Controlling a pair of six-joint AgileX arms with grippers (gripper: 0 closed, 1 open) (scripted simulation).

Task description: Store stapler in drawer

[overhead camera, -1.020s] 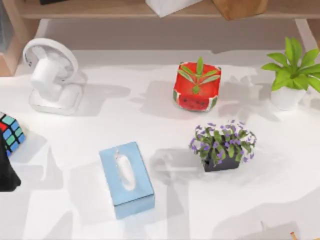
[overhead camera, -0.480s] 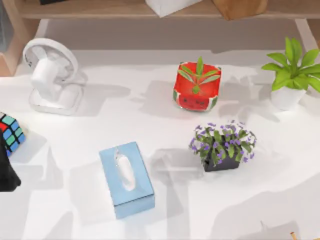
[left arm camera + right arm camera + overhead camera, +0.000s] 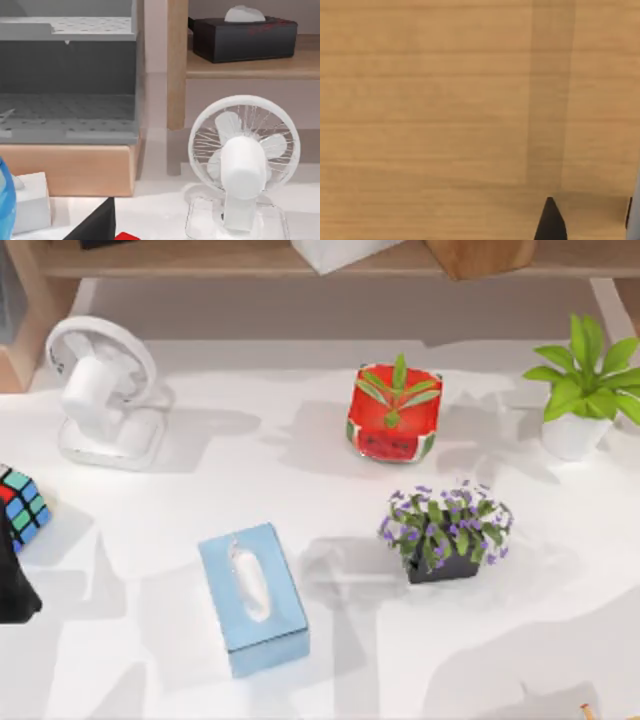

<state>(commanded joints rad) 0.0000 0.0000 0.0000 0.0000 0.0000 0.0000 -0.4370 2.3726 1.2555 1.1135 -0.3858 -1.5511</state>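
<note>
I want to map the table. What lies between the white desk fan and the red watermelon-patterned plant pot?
In the top view, the stretch between the white desk fan and the red watermelon-patterned plant pot is bare white tabletop, crossed by shadows.

No writing can be read anywhere; faint red marks on the black tissue box (image 3: pixel 243 37) stay illegible.

On the counter (image 3: pixel 330 680) you see a white fan (image 3: pixel 103 390) at left, a blue tissue box (image 3: pixel 252 598) near the front, a watermelon pot (image 3: pixel 394 414), purple flowers (image 3: pixel 444 530), a green plant (image 3: pixel 585 385) and a colour cube (image 3: pixel 18 505).
</note>
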